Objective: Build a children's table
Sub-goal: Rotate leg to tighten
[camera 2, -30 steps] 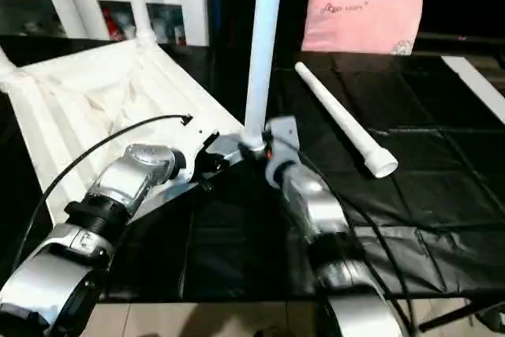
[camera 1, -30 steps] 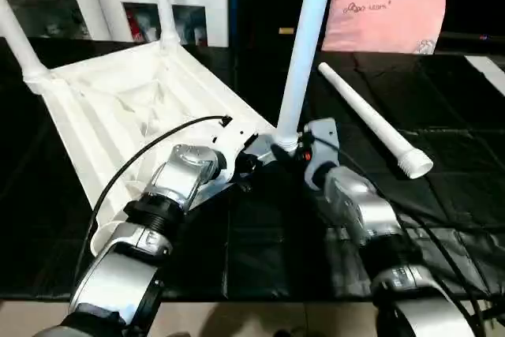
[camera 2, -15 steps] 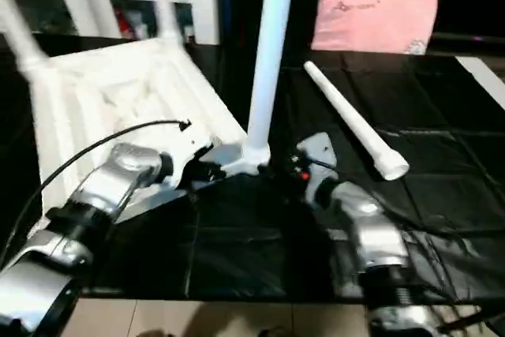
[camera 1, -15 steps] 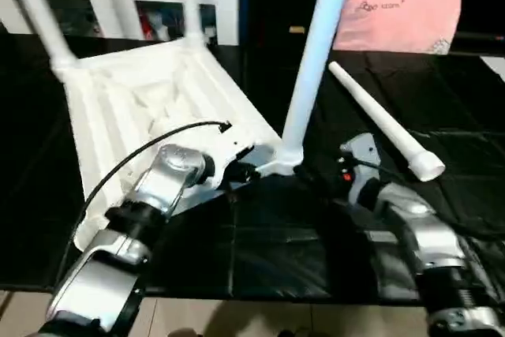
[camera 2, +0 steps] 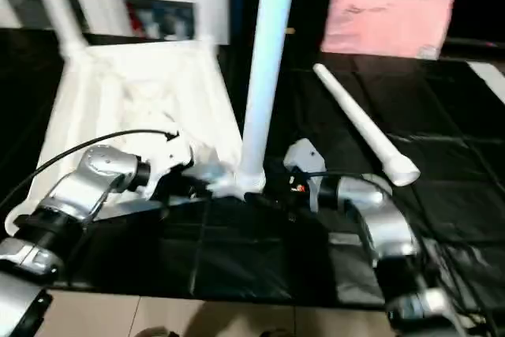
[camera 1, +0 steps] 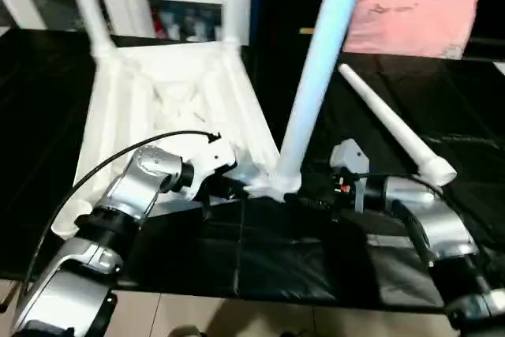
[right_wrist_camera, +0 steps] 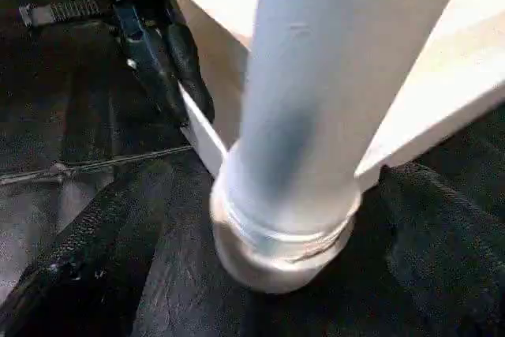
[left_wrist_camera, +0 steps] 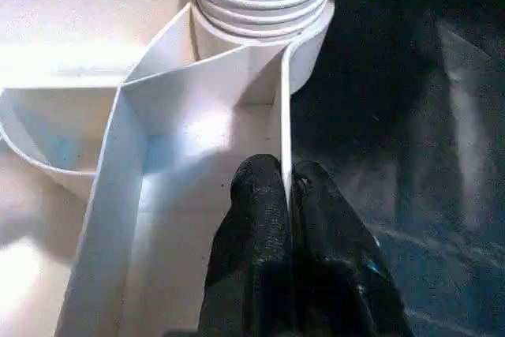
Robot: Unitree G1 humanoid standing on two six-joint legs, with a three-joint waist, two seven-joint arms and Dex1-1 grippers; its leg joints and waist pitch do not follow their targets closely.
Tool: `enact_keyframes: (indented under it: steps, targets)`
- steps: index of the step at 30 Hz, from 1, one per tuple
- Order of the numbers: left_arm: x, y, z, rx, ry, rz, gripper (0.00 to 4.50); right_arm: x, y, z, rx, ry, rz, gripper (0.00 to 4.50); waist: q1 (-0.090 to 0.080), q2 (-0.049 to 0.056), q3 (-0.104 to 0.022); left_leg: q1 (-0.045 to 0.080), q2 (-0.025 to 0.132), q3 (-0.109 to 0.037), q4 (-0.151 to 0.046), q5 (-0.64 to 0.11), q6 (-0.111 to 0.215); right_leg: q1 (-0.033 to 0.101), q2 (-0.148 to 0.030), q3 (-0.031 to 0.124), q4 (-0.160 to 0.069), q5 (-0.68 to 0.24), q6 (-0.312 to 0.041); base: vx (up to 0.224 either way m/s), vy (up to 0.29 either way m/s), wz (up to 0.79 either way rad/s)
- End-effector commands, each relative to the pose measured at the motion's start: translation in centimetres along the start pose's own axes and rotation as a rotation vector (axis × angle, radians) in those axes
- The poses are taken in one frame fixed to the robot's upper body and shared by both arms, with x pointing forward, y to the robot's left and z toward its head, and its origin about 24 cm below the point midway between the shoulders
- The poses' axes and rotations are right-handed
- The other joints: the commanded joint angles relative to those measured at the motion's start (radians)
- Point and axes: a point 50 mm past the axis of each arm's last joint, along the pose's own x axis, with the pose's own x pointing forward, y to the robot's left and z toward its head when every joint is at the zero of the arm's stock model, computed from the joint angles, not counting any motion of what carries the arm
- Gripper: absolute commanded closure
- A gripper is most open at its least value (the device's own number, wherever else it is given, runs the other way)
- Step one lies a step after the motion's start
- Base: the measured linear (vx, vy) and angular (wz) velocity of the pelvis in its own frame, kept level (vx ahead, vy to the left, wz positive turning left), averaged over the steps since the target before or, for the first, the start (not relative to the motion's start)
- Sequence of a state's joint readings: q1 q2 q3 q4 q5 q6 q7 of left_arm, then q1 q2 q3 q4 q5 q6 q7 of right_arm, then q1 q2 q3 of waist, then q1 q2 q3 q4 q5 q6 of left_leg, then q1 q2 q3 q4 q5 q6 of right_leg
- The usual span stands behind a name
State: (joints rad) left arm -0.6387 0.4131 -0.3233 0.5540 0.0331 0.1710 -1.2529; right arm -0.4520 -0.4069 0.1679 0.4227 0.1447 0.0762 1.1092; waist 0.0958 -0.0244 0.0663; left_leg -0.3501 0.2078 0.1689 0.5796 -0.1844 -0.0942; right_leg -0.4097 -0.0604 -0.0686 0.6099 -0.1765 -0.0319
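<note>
While the left end effector (left_wrist_camera: 290, 195) stays clamped on the tabletop (camera 1: 170, 96) rim, the spread right end effector (right_wrist_camera: 237, 274) straddles the upright leg (camera 1: 312, 92), loose leg (camera 1: 392, 128) lying nearer it.

Surface: a black mat (camera 1: 316, 242) marked in squares.
Tabletop (camera 1: 170, 108): white, ribbed underside up, on the mat's left part.
Loose leg (camera 1: 392, 129): lying flat on the mat, well right of the tabletop.
Pink pillow (camera 1: 412, 23): at the far edge, probably resting on the mat.
</note>
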Motion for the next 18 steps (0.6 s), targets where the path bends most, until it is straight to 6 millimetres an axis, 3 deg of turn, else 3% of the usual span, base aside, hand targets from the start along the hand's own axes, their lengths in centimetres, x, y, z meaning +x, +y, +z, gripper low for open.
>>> enact_keyframes:
  steps: [1,4,10,14,18]
  targets:
    - [0.3,-1.0,1.3,0.100,-0.018,-0.130,4.50,-0.3,-0.5,0.6,-0.036,0.016,0.058,0.06,-0.003,-0.007,-0.077,-0.002,0.023,0.003,-0.054,-0.117,0.074,0.065,-0.074,0.049,-0.060,-0.145,-0.217,0.000,0.000,0.00]
    - [0.1,-1.3,0.9,0.118,0.001,-0.167,4.50,-0.1,-0.4,0.9,-0.051,0.009,0.114,0.06,-0.001,-0.011,-0.076,-0.002,0.023,0.007,-0.053,-0.108,0.082,0.064,-0.072,0.050,-0.060,-0.128,-0.219,0.000,0.000,0.00]
    - [0.0,-1.6,0.7,0.137,0.024,-0.197,4.50,0.4,-0.1,1.0,-0.069,0.013,0.216,0.06,0.009,-0.008,-0.074,0.000,0.025,0.006,-0.053,-0.135,0.068,0.061,-0.074,0.049,-0.063,-0.184,-0.209,0.000,0.000,0.00]
    - [-0.1,-1.6,0.8,0.145,0.023,-0.206,4.50,0.7,0.0,0.7,-0.074,0.029,0.264,0.34,0.011,-0.010,-0.074,0.000,0.025,0.005,-0.053,-0.145,0.059,0.061,-0.076,0.050,-0.064,-0.216,-0.200,0.000,0.000,0.00]
    - [-0.1,-1.7,0.8,0.152,0.025,-0.214,4.50,0.9,0.1,0.5,-0.084,0.046,0.289,0.68,0.012,-0.010,-0.076,-0.001,0.023,0.005,-0.051,-0.126,0.061,0.062,-0.073,0.049,-0.060,-0.190,-0.200,0.000,0.000,0.00]
